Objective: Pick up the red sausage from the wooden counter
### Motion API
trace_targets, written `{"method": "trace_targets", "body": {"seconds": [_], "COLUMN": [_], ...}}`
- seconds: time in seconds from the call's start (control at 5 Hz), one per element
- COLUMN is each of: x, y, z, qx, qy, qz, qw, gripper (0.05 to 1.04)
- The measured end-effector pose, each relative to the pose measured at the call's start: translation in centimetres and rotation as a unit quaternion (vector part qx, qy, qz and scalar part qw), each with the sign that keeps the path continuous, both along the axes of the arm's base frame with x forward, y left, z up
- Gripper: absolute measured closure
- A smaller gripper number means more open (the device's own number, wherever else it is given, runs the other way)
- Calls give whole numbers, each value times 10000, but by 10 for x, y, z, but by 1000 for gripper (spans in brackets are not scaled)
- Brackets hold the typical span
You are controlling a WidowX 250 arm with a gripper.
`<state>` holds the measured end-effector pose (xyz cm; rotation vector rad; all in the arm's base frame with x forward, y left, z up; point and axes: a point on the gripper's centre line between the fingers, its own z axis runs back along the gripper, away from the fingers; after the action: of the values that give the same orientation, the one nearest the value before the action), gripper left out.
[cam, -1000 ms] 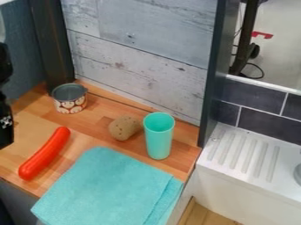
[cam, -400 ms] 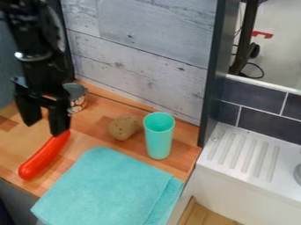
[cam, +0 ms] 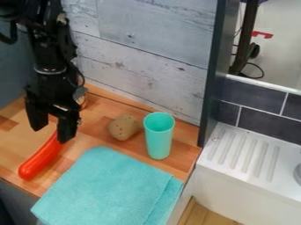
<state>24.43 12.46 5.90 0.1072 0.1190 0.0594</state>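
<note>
Currently, end effector [cam: 52,133] spread wide over red sausage's [cam: 42,157] upper end.

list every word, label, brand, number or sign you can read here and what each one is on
No readable text anywhere.
End effector: small white marks, too small to tell whether they are lettering.
Can: mostly hidden behind the arm, nothing legible on the part that shows.
Sausage, cup, potato and towel: no lettering seen.

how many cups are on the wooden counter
1: a turquoise cup stands between the folded towel and the gray wall. The arm may hide others.
</note>
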Motion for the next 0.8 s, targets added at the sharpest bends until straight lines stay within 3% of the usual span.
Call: {"method": "trace_targets", "body": {"seconds": [0.4,0.8], "x": [-1,-1], "y": [17,18], "z": [-11,-35], "qx": [257,266], "qy": [69,249], "qz": [209,309], "qw": [9994,9989], "gripper": [76,76]}}
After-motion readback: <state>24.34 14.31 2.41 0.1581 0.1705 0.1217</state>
